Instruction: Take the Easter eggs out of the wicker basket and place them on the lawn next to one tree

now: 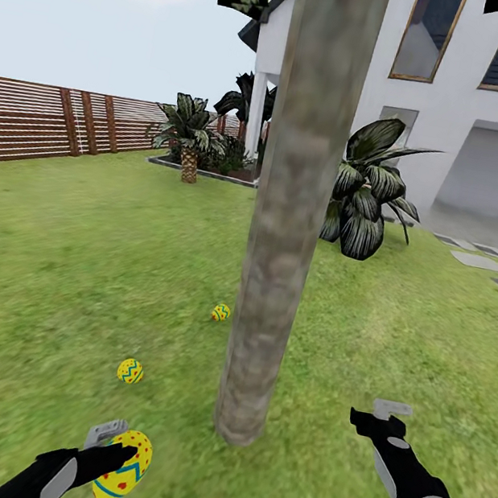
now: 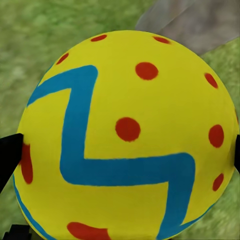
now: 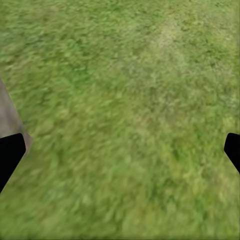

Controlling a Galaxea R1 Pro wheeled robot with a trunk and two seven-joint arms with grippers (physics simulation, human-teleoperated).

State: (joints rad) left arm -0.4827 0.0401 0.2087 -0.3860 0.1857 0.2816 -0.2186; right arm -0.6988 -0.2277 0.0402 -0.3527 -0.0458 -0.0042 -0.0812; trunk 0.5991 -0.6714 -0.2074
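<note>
Green lawn [image 1: 77,251] with yellowish patches, tree trunk [image 1: 275,286] rising from it between the two grippers, two Easter eggs [image 1: 130,371] [image 1: 220,313] resting on the grass beyond the left gripper [image 1: 113,441], beside the trunk

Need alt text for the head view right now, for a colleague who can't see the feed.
The left tool holds a yellow Easter egg low over the lawn beside a tree trunk. Two more eggs lie on the grass left of the trunk; the right tool hangs empty.
</note>
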